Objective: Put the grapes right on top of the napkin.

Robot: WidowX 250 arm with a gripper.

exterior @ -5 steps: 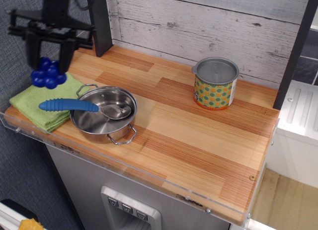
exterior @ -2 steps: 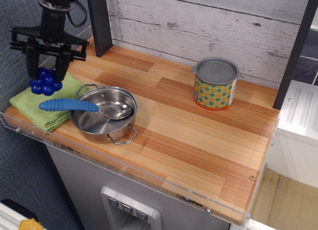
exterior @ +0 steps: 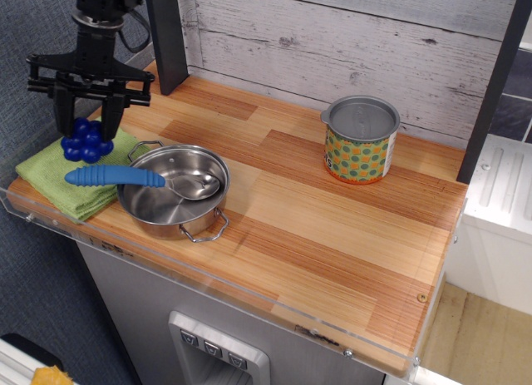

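— At the far left end of the table (exterior: pixel 316 210) we see the tool (exterior: pixel 86 117) pointing straight down, its two black fingers (exterior: pixel 63 112) on either side of the grapes (exterior: pixel 86 140). Do we call that a grip?

— We do: the fingers press on the sides of the bunch, so the tool is clamped on the grapes. Whether the bunch touches the cloth below, we cannot tell.

— And the napkin (exterior: pixel 58 174)?

— We find it lying flat at the left edge of the table, light green and folded. The grapes sit over its rear part, near the corner closest to the wall.

— Just beside the napkin we see the steel pot (exterior: pixel 174 191), with two wire handles.

— Yes, and a spoon (exterior: pixel 133 178) rests in it: the metal bowl lies inside the pot, while the blue handle sticks out over the rim and above the napkin, in front of the grapes.

— Well apart, toward the back right, we note a tin can (exterior: pixel 359 140) with a green and orange dotted label, standing upright.
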